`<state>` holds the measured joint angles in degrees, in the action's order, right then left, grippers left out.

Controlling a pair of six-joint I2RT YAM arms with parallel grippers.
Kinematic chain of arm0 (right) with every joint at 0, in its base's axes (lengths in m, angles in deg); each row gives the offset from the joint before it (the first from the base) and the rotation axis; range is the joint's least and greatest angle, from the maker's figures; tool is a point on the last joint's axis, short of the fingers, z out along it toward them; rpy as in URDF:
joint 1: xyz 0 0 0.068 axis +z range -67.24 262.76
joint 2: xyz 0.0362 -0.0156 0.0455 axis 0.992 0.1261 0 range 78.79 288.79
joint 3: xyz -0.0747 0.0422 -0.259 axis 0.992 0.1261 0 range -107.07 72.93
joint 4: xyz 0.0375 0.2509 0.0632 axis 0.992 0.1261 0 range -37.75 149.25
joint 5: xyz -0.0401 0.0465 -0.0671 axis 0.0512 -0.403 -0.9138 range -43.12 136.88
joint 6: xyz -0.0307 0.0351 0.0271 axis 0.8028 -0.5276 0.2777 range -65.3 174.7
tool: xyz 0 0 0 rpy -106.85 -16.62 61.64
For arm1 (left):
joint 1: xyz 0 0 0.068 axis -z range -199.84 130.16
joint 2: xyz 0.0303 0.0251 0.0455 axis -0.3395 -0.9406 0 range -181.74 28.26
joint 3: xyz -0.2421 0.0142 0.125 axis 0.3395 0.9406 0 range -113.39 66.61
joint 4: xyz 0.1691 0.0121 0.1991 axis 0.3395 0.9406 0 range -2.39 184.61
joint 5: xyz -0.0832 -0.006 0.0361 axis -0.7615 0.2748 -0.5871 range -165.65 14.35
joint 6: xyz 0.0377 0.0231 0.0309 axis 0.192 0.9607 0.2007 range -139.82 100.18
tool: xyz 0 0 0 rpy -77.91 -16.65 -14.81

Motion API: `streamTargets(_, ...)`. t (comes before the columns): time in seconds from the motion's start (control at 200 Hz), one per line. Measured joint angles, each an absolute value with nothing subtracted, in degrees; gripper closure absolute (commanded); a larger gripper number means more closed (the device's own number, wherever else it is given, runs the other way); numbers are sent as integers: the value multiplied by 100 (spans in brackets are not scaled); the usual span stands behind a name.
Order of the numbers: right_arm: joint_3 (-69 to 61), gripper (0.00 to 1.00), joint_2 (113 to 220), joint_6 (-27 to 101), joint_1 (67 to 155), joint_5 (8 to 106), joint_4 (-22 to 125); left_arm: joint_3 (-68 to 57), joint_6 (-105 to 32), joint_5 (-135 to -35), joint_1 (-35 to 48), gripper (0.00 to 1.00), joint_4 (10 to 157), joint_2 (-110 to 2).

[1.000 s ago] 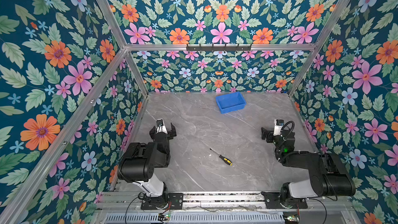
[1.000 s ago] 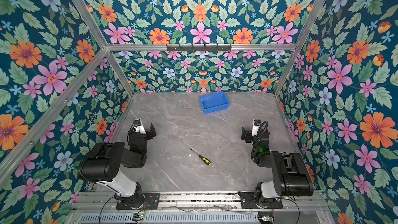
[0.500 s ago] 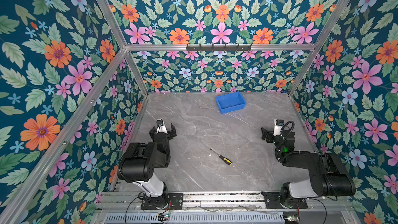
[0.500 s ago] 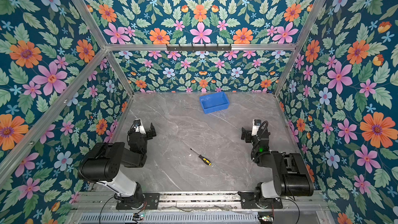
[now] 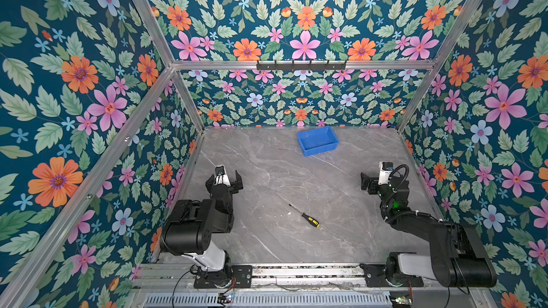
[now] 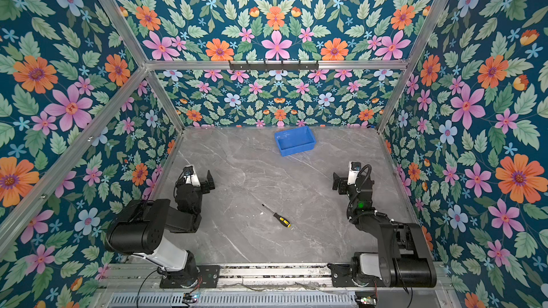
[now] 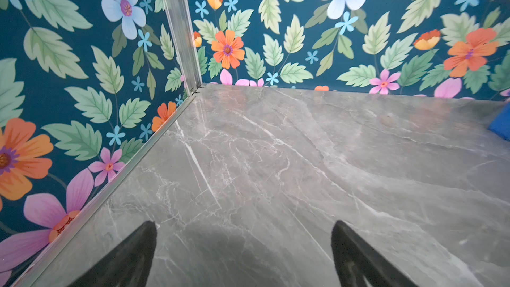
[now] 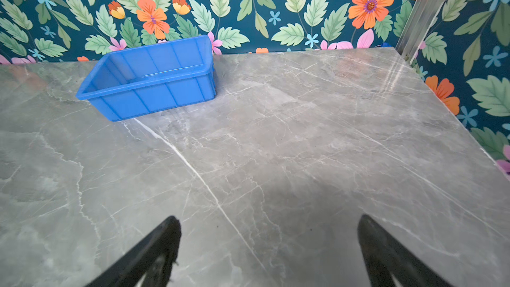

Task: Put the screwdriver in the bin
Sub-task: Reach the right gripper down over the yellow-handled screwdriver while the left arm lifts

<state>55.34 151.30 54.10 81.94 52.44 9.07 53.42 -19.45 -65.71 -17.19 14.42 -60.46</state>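
Left gripper [image 7: 244, 230] is seen spread wide, nothing between the jaws. Right gripper [image 8: 269, 227] is likewise released and empty. Screwdriver [image 5: 305, 217] is laid flat on the table [image 5: 267, 173] between the two grippers and behind their tips, well apart from both, shaft angled toward the left one. Bin [image 8: 154, 95] is set ahead of the right gripper, off to its left, near the back wall [image 5: 296, 105].
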Motion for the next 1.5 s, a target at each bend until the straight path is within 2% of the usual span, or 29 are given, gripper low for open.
streamTargets(0.145,5381,1,14344,5638,8454,5163,1602,5351,-1792,-6891,-1612,0,1739,-5340)
streamTargets(0.36,4876,1,13231,5788,9265,4997,3189,5088,-1576,-7542,-1443,0,2963,-4134)
streamTargets(0.58,4122,1,12945,5659,10401,4448,4926,4983,-1373,-7747,-1111,0,4207,-3072)
streamTargets(0.77,3703,1,13408,5574,11765,4040,5884,4900,-1331,-7806,-794,0,5053,-2425)
streamTargets(0.99,3429,1,14553,5222,12876,3972,6118,4859,-1390,-7872,-718,0,5697,-1974)
streamTargets(1.225,2616,1,15981,5017,13321,4341,6463,4938,-1414,-7822,-705,0,6082,-1765)
streamTargets(1.501,1902,2,17071,4772,13448,4630,6959,4997,-1497,-7699,-698,0,6189,-1778)
